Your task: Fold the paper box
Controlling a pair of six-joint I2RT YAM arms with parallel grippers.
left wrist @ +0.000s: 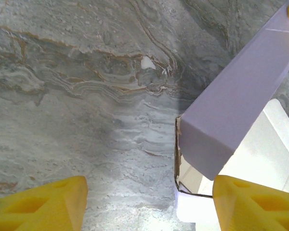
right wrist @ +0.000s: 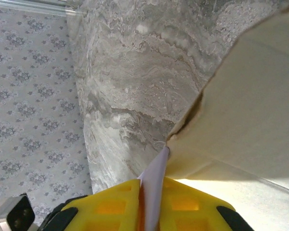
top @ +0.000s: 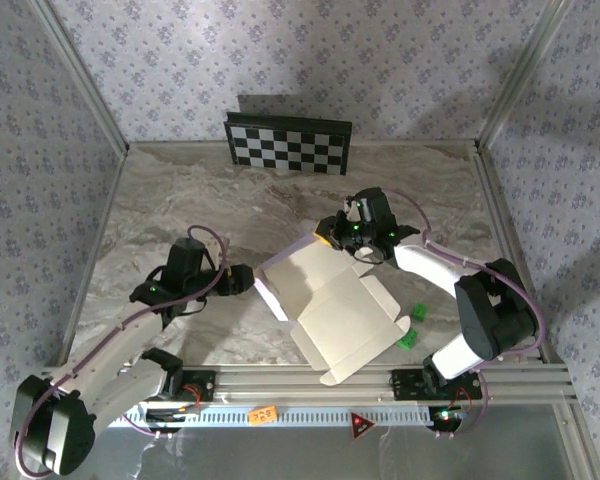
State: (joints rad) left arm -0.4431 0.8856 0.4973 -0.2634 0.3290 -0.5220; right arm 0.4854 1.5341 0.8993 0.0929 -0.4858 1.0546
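Mid-tabletop [top: 180, 210], between the two arms: paper box [top: 340, 320], mostly flat, cream side up, left wall raised and showing lavender. Pinching the far flap with the right claw [right wrist: 151, 197], pressed together on the thin card. Spread wide and gripping nothing at the left claw [left wrist: 149, 202], just beside that raised wall. Best to lift slowly along the crease, bracing the wall from the left against sliding. Worth watching: green blocks [top: 407, 340] just beside the right flap. Checkerboard panel [top: 289, 143] well apart, at the back.

The paper box [right wrist: 250, 110] runs off the right wrist view's edge; the green bits [top: 407, 340] are unidentifiable
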